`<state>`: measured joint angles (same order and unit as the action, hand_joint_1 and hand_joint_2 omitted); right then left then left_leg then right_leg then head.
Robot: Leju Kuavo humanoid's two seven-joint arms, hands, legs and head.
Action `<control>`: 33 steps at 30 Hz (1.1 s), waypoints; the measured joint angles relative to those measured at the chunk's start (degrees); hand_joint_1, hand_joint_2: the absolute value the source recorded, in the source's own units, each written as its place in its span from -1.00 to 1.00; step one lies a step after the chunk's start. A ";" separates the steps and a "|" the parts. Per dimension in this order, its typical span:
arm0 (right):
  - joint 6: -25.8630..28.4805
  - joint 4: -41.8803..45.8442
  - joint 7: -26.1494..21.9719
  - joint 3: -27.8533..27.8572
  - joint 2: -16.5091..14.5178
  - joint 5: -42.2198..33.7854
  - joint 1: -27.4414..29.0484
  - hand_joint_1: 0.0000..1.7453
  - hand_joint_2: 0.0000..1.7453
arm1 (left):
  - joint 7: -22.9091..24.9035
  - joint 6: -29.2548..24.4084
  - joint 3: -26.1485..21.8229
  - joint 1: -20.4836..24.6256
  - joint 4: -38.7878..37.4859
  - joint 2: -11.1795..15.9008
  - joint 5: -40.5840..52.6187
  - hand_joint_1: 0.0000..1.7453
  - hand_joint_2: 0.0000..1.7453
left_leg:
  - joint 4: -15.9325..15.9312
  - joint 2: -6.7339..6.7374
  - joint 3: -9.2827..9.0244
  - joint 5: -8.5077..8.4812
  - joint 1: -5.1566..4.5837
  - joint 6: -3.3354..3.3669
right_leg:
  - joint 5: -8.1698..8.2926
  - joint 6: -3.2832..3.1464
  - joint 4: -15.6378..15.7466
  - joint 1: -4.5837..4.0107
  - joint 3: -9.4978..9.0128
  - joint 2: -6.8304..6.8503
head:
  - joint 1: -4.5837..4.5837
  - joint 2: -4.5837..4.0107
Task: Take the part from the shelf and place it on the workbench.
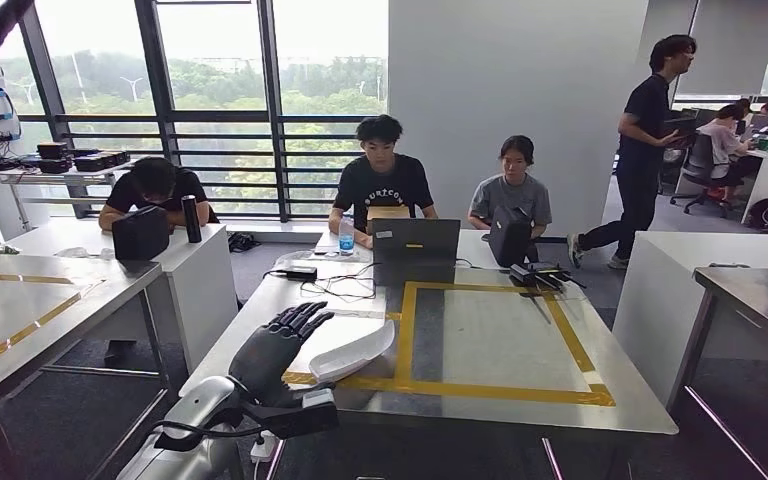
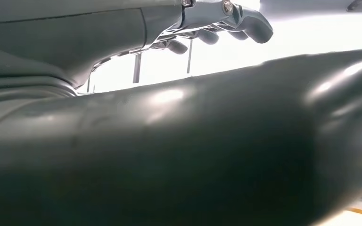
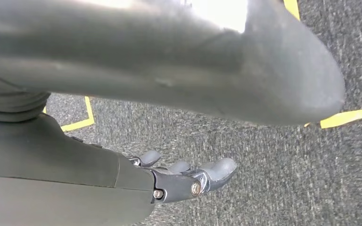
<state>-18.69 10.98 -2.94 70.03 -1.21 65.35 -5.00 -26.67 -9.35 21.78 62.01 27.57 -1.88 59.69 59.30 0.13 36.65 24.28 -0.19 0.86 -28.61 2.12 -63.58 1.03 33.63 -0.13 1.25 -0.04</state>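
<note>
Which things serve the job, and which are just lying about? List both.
Job: white part, workbench, yellow tape square, left hand.
Lying about: laptop, water bottle, cables, black flask on the neighbouring desk.

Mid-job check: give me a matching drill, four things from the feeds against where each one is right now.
Things:
1. white curved plastic part
2. open grey laptop
3. clear water bottle with blue label
4. right hand

Places:
A. hanging over grey carpet with yellow tape lines
B. at the workbench's far edge, before the person in black
C. on the yellow tape border, beside the left hand
D. next to the laptop

Pairs: 1-C, 2-B, 3-D, 4-A
</note>
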 joint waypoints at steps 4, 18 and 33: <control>0.01 -0.01 0.24 0.00 0.05 -0.02 0.03 -1.00 -1.00 | -0.44 -0.06 -0.15 0.01 0.13 0.16 -0.27 -1.00 -1.00 | 0.25 -0.05 0.71 -1.16 -0.14 -1.34 | -0.27 -1.73 3.98 -0.27 -1.60 -0.09 | -0.09 0.00; 0.76 -0.01 -0.13 0.00 0.05 -0.15 0.00 -1.00 -1.00 | -3.60 1.66 -0.19 -0.55 0.03 0.40 -1.45 -1.00 -1.00 | -0.57 -0.18 -7.39 6.47 -0.32 -1.32 | 6.10 -1.52 4.45 -0.06 4.52 0.27 | -0.25 0.00; 3.12 0.02 0.92 0.00 0.27 0.79 0.08 -1.00 1.00 | -2.57 0.39 -0.14 -1.76 -0.25 0.13 -1.65 -1.00 1.00 | -0.97 -0.40 -5.93 4.58 -0.52 0.05 | 9.07 -1.38 6.95 -0.05 4.69 0.07 | -0.07 0.00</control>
<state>-15.57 10.99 -2.02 70.03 -0.94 66.13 -4.92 -29.23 -8.96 21.64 60.24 27.32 -1.76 58.04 58.32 -0.27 30.72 28.86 -0.71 0.91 -19.54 0.74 -56.63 0.98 38.32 -0.06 1.18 -0.04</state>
